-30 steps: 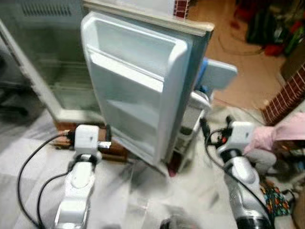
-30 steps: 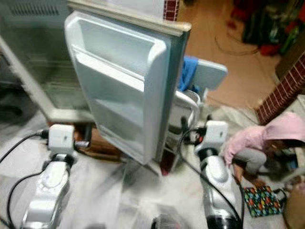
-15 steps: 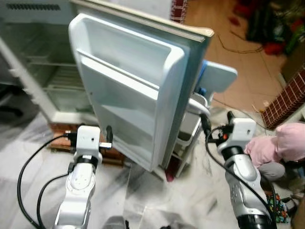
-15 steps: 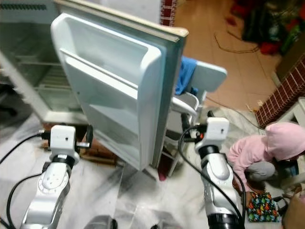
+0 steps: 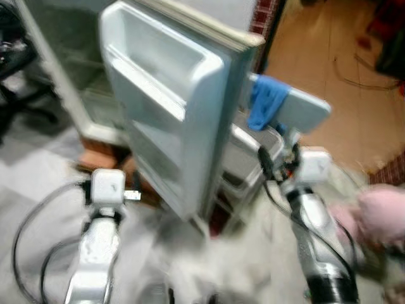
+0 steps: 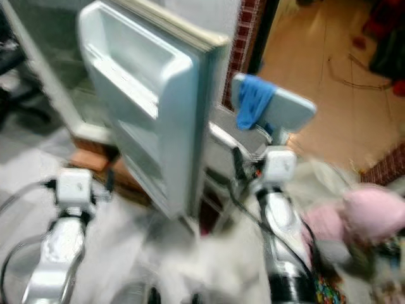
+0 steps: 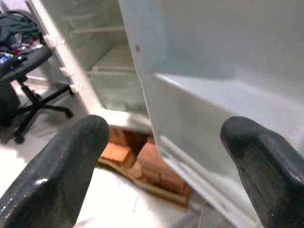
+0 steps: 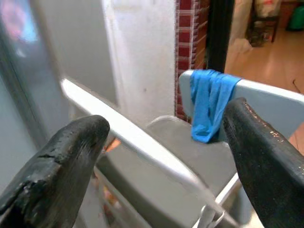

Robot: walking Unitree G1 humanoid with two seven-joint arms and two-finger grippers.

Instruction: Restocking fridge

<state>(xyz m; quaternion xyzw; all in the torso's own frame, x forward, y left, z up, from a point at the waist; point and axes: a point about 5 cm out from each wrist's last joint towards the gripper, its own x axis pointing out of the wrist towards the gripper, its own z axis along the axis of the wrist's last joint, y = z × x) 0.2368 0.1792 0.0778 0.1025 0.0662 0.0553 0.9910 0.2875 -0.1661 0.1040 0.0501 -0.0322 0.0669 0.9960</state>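
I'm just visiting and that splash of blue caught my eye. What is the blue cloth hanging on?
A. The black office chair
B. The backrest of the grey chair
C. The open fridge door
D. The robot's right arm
B. The blue cloth is draped over the top edge of the grey chair backrest, which stands beside the open fridge door, apart from both arms.

The fridge door point(image 5: 168, 107) stands open in the middle; a blue cloth point(image 5: 264, 106) hangs on a chair point(image 5: 297, 111) to its right.
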